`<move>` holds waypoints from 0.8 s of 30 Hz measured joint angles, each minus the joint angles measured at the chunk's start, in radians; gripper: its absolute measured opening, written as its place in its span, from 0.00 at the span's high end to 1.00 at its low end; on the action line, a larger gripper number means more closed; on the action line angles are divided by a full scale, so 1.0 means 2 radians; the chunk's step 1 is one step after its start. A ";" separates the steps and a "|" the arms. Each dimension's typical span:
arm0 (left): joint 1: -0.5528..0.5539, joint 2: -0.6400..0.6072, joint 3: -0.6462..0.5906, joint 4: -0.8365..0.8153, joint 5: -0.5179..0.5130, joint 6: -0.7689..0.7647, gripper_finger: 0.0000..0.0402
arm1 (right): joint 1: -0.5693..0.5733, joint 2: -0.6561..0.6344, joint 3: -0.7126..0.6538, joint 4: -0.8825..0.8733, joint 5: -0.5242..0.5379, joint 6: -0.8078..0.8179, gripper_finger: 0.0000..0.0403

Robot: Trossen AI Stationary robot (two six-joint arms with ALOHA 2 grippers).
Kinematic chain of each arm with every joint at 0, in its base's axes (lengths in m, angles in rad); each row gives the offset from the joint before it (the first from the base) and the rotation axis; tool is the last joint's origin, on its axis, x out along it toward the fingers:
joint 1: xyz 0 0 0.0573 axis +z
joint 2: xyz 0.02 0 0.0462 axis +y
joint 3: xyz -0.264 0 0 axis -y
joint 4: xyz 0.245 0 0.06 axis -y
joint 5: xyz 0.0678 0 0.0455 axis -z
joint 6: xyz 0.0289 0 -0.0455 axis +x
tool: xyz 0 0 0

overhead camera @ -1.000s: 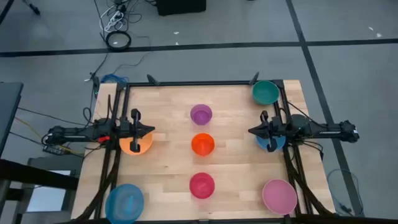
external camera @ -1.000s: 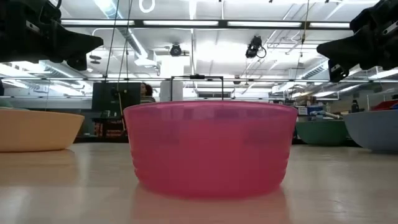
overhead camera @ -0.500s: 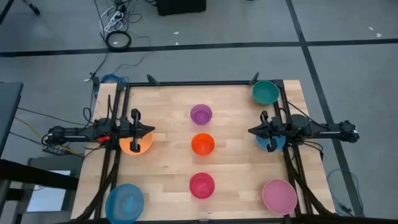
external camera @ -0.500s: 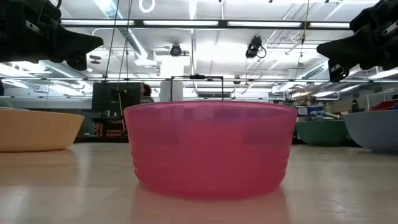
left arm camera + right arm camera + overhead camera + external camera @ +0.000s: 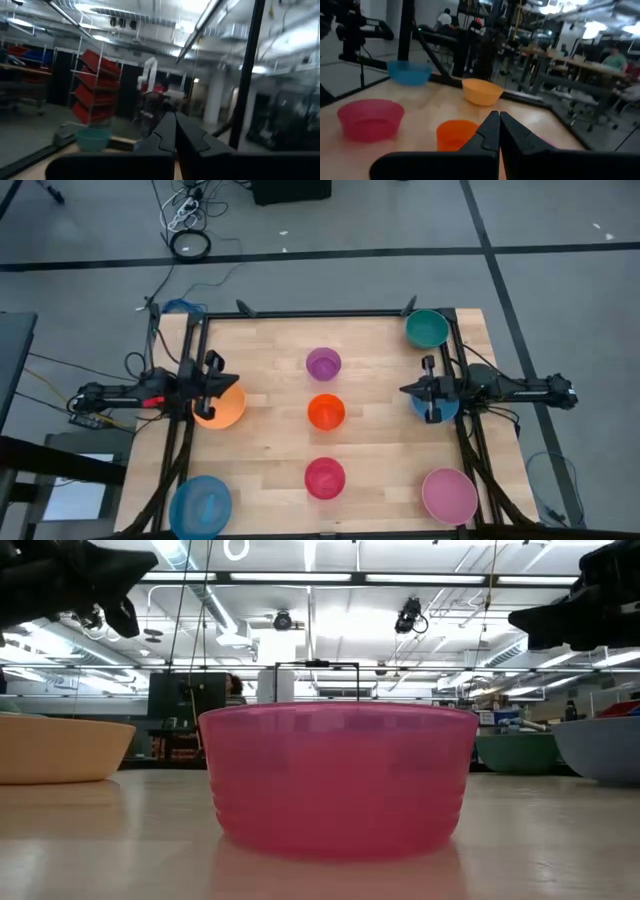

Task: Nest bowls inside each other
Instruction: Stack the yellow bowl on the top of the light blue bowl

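Note:
Eight bowls sit on their bases on the wooden table: teal [image 5: 427, 328], purple [image 5: 323, 364], orange [image 5: 326, 411], magenta-red [image 5: 325, 478], yellow-orange [image 5: 220, 408], light blue [image 5: 200, 505], pink [image 5: 449, 495] and blue [image 5: 438, 408]. My left gripper [image 5: 233, 381] hovers shut above the yellow-orange bowl at the table's left side, nose tipped upward [image 5: 175, 132]. My right gripper [image 5: 404, 389] hovers shut and level above the blue bowl at the right side [image 5: 499, 127]. Neither touches a bowl. In the low view the magenta-red bowl [image 5: 338, 778] fills the middle.
A black frame [image 5: 320, 314] runs along the table's far edge and down both sides. The three small bowls stand in a line down the table's middle, with bare wood between them and the side bowls. Beyond the table people show in the room.
My left gripper has tipped its nose upward, rolled about its own line and risen a little, drawing slightly toward the table's left edge. My right gripper has rolled about its own line in place. Both have stayed shut. No bowl has moved.

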 joint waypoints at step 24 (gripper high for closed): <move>0.000 0.000 0.000 0.007 -0.030 -0.047 0.98 | 0.000 0.000 0.000 0.270 -0.007 0.240 1.00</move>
